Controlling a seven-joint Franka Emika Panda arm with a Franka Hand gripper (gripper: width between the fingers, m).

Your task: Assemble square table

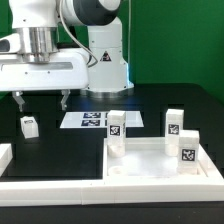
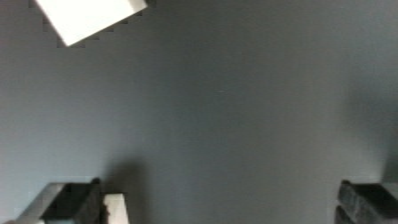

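Note:
The white square tabletop [image 1: 150,165] lies at the exterior view's right with its raised rim up. Three white tagged legs stand at its corners: one at the far left [image 1: 116,125], one at the far right [image 1: 173,122] and one at the near right [image 1: 187,148]. A fourth leg [image 1: 29,126] lies loose on the black table at the exterior view's left. My gripper [image 1: 41,98] hangs open and empty just above and slightly behind that leg. In the wrist view my gripper [image 2: 222,205] shows wide-apart fingers [image 2: 71,202] over bare table, with a white corner [image 2: 89,18] at the picture's edge.
The marker board [image 1: 90,120] lies flat behind the tabletop, near the robot base [image 1: 105,60]. White border rails run along the front [image 1: 110,190] and the left [image 1: 5,155] of the table. A pale strip [image 2: 118,208] shows beside one finger; I cannot tell what it is.

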